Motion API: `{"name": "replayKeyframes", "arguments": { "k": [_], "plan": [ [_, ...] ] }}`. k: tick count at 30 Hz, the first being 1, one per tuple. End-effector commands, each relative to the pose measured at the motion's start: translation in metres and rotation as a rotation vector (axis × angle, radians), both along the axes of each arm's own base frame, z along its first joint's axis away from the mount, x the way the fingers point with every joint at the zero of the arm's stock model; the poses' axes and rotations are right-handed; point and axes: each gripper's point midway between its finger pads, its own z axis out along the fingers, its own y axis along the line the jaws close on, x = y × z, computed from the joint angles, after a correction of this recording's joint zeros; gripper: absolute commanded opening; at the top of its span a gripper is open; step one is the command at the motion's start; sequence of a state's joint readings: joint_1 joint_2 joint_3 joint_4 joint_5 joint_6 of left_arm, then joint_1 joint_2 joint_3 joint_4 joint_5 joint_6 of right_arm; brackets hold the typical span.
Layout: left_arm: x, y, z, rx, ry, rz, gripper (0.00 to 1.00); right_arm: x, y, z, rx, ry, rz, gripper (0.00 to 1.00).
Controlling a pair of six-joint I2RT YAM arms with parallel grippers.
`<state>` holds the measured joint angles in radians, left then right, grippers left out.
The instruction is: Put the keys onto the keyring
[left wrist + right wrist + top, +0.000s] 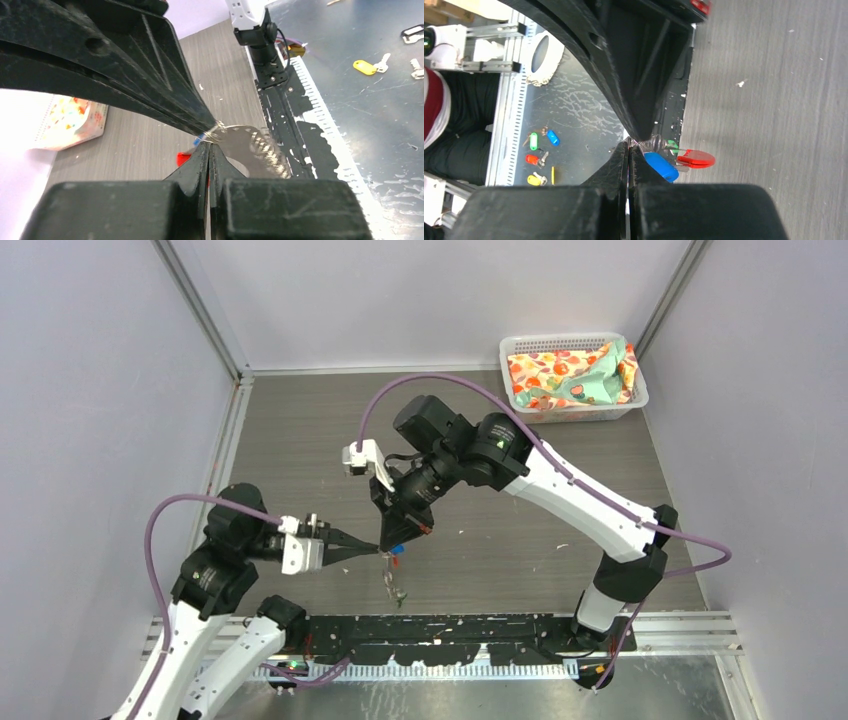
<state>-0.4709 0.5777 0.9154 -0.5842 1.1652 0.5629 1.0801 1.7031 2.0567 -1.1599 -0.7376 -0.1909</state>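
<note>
Nearest me, past the surface's near edge, the right wrist camera shows scratched sheet metal (574,107). Four loose spare keys (531,159) lie on it, their glossy oval heads green, blue, red and yellow. A black plate (450,630) runs along the near edge itself, where both arms are bolted.

Just inside that edge, left of centre, the two sets of tapered matte-black jaws meet tip to tip above the grey wood-grain surface (300,440). The left arm (200,585) reaches in from the left side. The left jaws are pressed fully together with their points touching the wire, though I can't tell whether any wire sits between them. The right arm (560,480) comes down from farther back. The right jaws are also closed tight and pinch the keyring (250,145), whose thin silvery coils hang clear of the surface below the tips. Its flat, translucent red crescent tag (695,158) dangles alongside. The blue key (661,166), with a smooth rounded plastic head, and the green key (672,146) are bunched against the coils. I can't make out whether either is threaded on.

In the far right corner sits a white perforated plastic basket (560,339) holding crumpled fruit-print cloth (570,375).
</note>
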Motion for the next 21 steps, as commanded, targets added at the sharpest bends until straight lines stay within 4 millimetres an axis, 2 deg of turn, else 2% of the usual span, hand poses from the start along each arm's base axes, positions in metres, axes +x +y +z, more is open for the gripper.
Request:
{"name": "replayKeyframes", "arguments": {
  "k": [1,7,11,12,14,15,16,18,21],
  "plan": [
    [0.004,0.006,0.0,-0.025,-0.094,0.068,0.0,0.02,-0.003,0.029,0.113,-0.095,-0.106,0.01],
    [0.011,0.009,-0.001,-0.049,-0.175,0.123,0.0,0.025,-0.005,0.034,0.163,-0.121,-0.155,0.01],
    [0.015,0.011,0.0,-0.051,-0.189,0.152,0.01,0.015,-0.007,0.035,0.173,-0.091,-0.103,0.01],
    [0.019,0.012,0.001,-0.052,-0.184,0.177,0.11,0.011,-0.008,0.035,0.174,-0.081,-0.08,0.01],
    [0.027,0.013,0.003,-0.058,-0.169,0.225,0.47,0.004,-0.01,0.037,0.185,-0.059,-0.043,0.01],
    [0.029,0.013,0.003,-0.059,-0.161,0.235,0.61,-0.002,-0.011,0.038,0.191,-0.04,-0.014,0.01],
    [0.029,0.013,0.003,-0.061,-0.149,0.237,0.69,-0.007,-0.011,0.038,0.197,-0.024,0.011,0.01],
    [0.027,0.01,0.005,-0.067,-0.126,0.214,0.71,-0.012,-0.01,0.038,0.199,0.007,0.037,0.01],
    [0.014,0.005,0.007,-0.071,-0.084,0.131,0.69,-0.016,-0.008,0.036,0.192,0.041,0.06,0.01]
  ]
}}
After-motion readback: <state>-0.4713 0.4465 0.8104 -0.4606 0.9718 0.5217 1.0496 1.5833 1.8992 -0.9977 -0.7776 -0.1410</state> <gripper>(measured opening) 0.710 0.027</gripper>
